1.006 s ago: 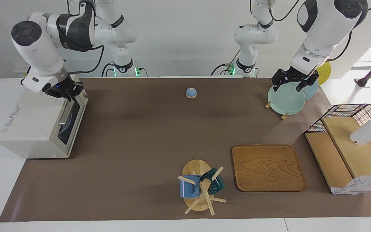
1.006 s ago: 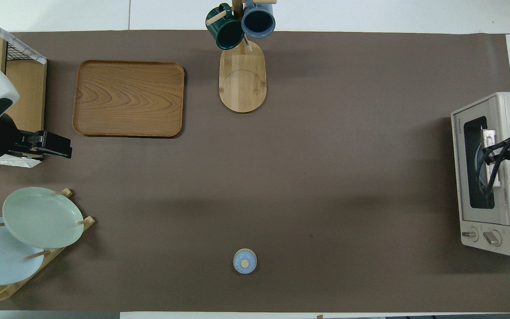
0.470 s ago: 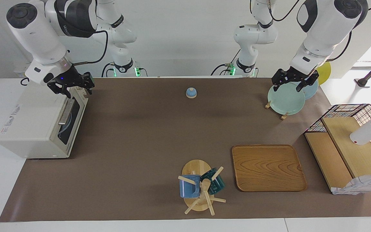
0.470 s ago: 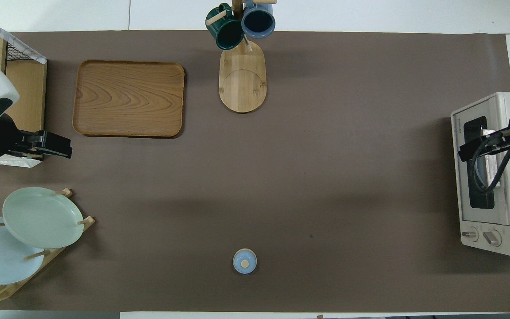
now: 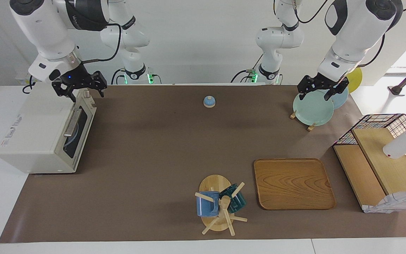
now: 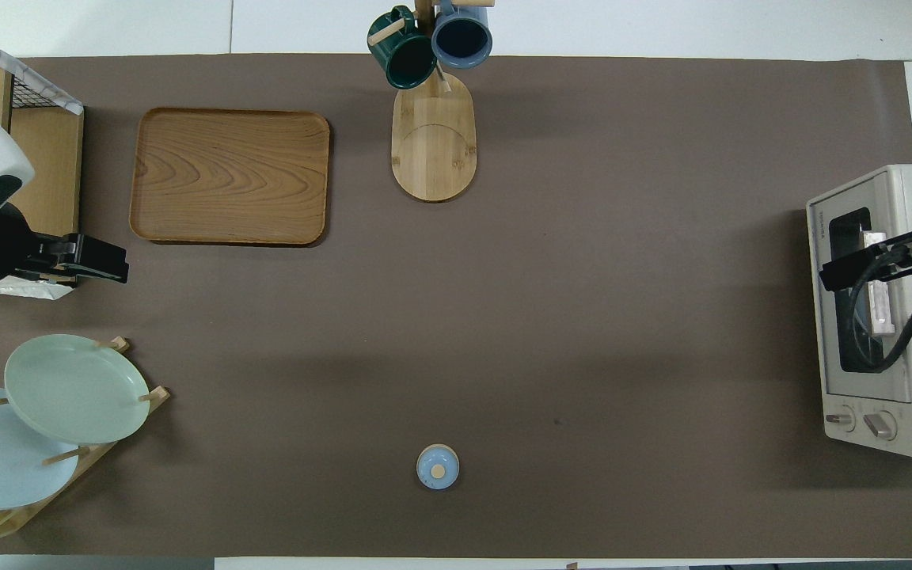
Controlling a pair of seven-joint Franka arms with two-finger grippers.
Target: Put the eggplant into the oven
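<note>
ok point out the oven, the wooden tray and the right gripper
oven [image 5: 34,130]: facing view, on its cream top panel.
wooden tray [image 5: 294,183]: facing view, on its bare middle.
right gripper [image 5: 79,92]: facing view, between its fingertips, over the oven.

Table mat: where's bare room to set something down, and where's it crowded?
Biggest bare stretch of the mat: between the oven and the wooden tray, from the small blue lid to the mug stand. The tray itself is bare. Crowded at the left arm's end: plate rack, wire shelf.
</note>
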